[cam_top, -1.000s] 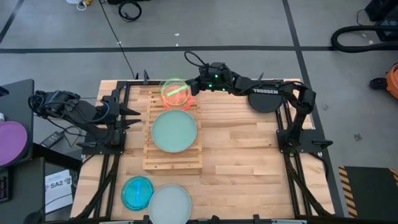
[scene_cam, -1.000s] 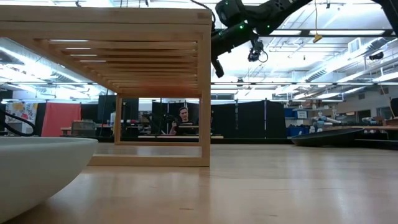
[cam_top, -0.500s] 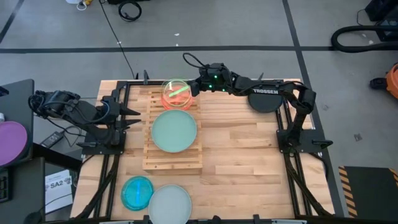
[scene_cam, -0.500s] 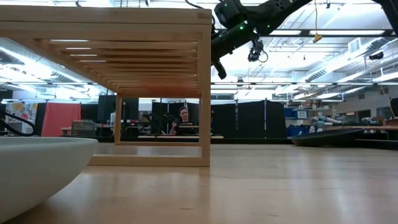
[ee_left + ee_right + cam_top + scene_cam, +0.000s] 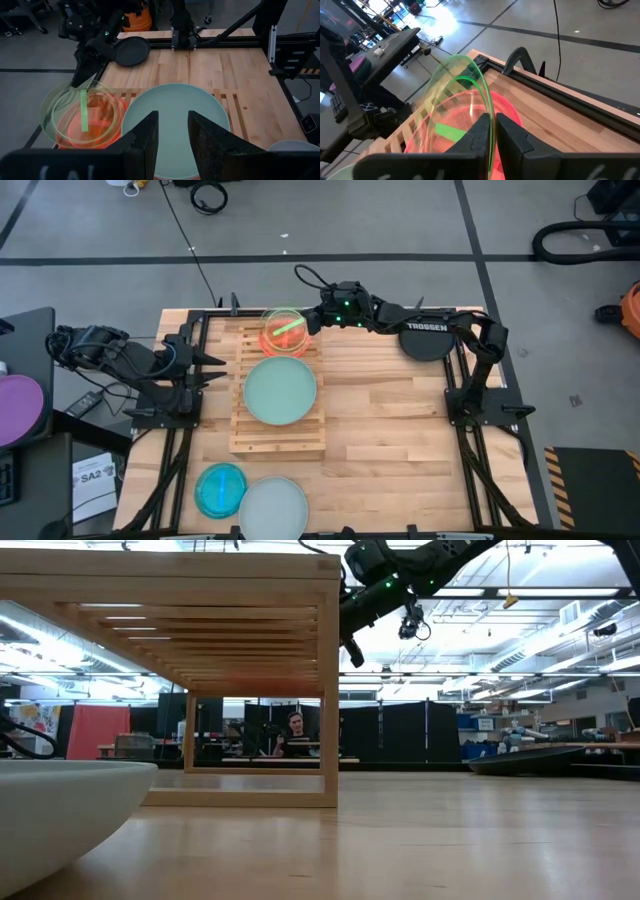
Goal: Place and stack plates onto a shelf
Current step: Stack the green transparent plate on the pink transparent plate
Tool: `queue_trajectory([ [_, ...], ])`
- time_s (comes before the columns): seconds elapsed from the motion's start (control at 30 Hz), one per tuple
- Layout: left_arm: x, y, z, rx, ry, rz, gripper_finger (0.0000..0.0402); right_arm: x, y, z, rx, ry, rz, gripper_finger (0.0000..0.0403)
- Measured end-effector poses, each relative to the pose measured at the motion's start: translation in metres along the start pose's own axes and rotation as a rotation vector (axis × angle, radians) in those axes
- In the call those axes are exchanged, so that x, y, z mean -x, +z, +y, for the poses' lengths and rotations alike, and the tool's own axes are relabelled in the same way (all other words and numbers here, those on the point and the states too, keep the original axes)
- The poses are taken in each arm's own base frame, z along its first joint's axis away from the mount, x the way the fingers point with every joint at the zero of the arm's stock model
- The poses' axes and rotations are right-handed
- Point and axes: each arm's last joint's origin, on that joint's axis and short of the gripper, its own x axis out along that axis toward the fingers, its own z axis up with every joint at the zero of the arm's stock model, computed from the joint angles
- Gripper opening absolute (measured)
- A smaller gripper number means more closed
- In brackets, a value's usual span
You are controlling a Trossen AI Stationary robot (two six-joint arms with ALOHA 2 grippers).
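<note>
The shelf (image 5: pixel 278 420) is a slatted wood rack left of the table's middle. A large mint-green plate (image 5: pixel 280 390) lies flat on it. At the shelf's far end lies a small red plate (image 5: pixel 284 347), with a translucent green plate (image 5: pixel 283 320) tilted over it. My right gripper (image 5: pixel 312 323) is shut on that green plate. A blue plate (image 5: pixel 220 488) and a whitish plate (image 5: pixel 272 505) lie near the table's front edge. My left gripper (image 5: pixel 172 135) stands open at the shelf's left side, holding nothing. My right gripper pinches the green plate's rim (image 5: pixel 489 117) between its two fingers, on the side toward the table's right. The fingers come in from the right, slanting slightly down, across the rim. The plate is tilted, and its lower part (image 5: pixel 85 137) lies over the red plate.
A black disc (image 5: pixel 428 340) lies on the table at the far right. The right half of the tabletop (image 5: pixel 390 430) is bare wood. A person (image 5: pixel 295 730) sits far behind the table.
The green plate in my right gripper has shifted a little to the right. Both arms have stayed nearly in place.
</note>
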Motion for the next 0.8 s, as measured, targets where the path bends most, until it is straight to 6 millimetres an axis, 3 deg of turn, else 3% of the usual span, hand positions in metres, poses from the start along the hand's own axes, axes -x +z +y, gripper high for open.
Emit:
queue_trajectory([
  [0.43, 0.0000, 0.0000, 0.0000, 0.001, 0.000, 0.000, 0.0112, 0.0000, -0.0001, -0.0001, 0.014, 0.000, 0.001, 0.0124],
  [0.8, 0.0000, 0.0000, 0.0000, 0.001, 0.000, 0.000, 0.0112, 0.0004, -0.0043, -0.0026, 0.134, -0.023, 0.048, 0.0199],
])
